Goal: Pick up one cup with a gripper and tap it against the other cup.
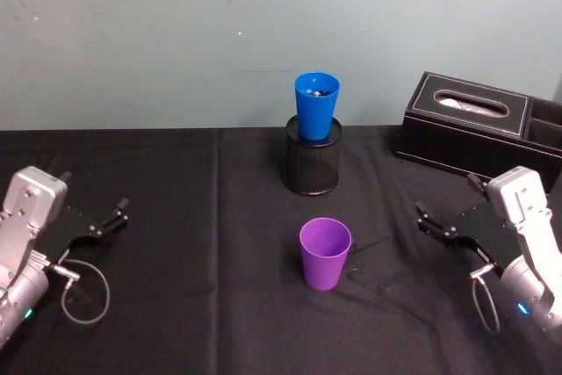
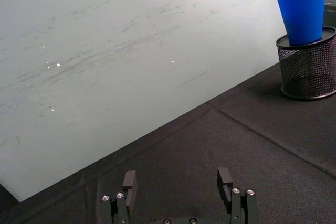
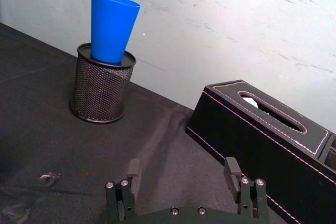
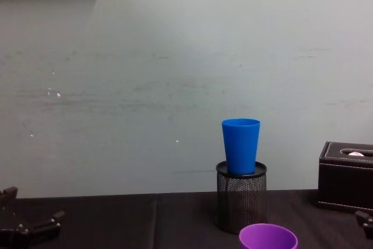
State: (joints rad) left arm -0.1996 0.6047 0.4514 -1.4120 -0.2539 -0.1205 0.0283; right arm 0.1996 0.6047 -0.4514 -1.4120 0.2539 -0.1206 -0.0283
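Note:
The purple cup (image 1: pixel 325 252) stands upright on the black cloth at the table's middle, and its rim (image 4: pixel 268 236) shows at the chest view's lower edge. Behind it, the blue cup (image 1: pixel 316 104) (image 4: pixel 240 145) sits upright on a black mesh holder (image 1: pixel 312 164). My left gripper (image 1: pixel 101 208) (image 2: pixel 177 182) rests open at the left of the table, well away from both cups. My right gripper (image 1: pixel 439 212) (image 3: pixel 182 174) is open at the right, about a hand's width from the purple cup. Neither holds anything. The blue cup (image 2: pixel 304 9) (image 3: pixel 112 24) shows in both wrist views.
A black tissue box (image 1: pixel 474 125) (image 3: pixel 262 135) stands at the back right, beside the right gripper. The mesh holder (image 3: pixel 102 85) (image 4: pixel 240 199) raises the blue cup above table level. A pale wall closes the table's back.

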